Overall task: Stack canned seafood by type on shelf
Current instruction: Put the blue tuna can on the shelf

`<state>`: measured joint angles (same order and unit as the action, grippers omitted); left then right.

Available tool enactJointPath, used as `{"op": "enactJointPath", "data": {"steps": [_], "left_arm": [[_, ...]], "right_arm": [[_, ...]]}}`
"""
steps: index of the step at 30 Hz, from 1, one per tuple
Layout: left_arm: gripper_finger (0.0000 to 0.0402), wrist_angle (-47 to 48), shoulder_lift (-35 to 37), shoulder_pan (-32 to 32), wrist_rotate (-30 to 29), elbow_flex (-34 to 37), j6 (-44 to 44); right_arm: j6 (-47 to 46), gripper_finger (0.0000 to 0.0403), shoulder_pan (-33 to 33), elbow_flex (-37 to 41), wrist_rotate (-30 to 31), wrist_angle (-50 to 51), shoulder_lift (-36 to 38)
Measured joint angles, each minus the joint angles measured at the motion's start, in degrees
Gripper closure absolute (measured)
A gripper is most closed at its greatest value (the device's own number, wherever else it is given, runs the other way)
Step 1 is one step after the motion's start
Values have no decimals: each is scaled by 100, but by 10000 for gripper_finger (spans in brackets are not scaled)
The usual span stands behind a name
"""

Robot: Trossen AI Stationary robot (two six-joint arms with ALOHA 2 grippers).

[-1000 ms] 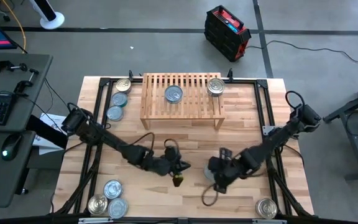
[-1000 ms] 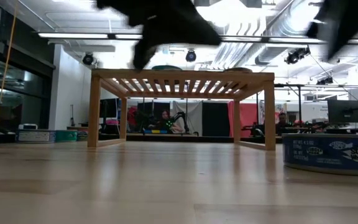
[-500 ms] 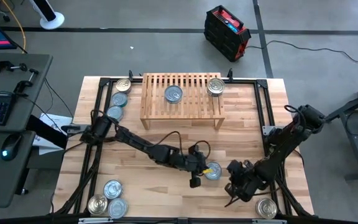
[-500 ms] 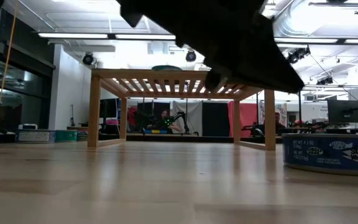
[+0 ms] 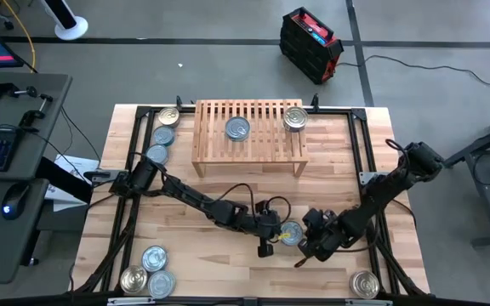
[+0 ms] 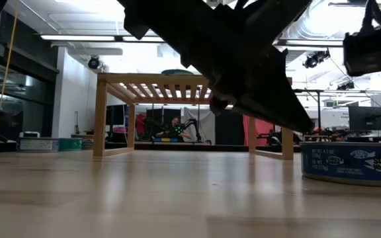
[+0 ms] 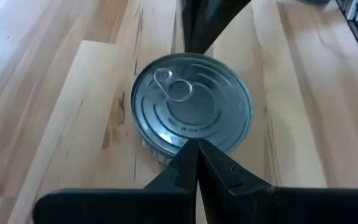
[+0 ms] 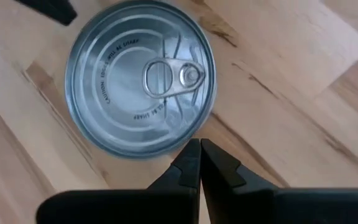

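Wood-plank table (image 5: 228, 183), slatted shelf (image 5: 249, 144) bearing two tins, left gripper (image 7: 197, 163) and right gripper (image 8: 200, 163) closed beside tin (image 5: 291, 232), workshop behind.

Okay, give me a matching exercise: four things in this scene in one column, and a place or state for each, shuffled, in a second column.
Things:
1. Shelf
2. Centre tin
3. Left tool
4. Red case

Places or states:
A. Shut, beside a tin
B. On the floor beyond the table
C. Carries two tins
D. On the tabletop between both tools

Pairs: 1-C, 2-D, 3-A, 4-B
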<state>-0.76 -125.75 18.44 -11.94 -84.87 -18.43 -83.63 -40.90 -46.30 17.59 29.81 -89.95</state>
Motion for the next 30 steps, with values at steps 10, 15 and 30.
{"op": "enactJointPath", "data": {"steps": [10, 15, 30], "left_arm": [[401, -239, -153, -3, -2, 13, 6], [402, 72, -160, -9, -18, -2, 128], [401, 1001, -114, 17, -61, -13, 157]], "right_arm": [[401, 403, 244, 0, -1, -159, 0], [421, 403, 240, 0, 74, -304, 0], [717, 403, 227, -417, 676, -834, 7]]}}
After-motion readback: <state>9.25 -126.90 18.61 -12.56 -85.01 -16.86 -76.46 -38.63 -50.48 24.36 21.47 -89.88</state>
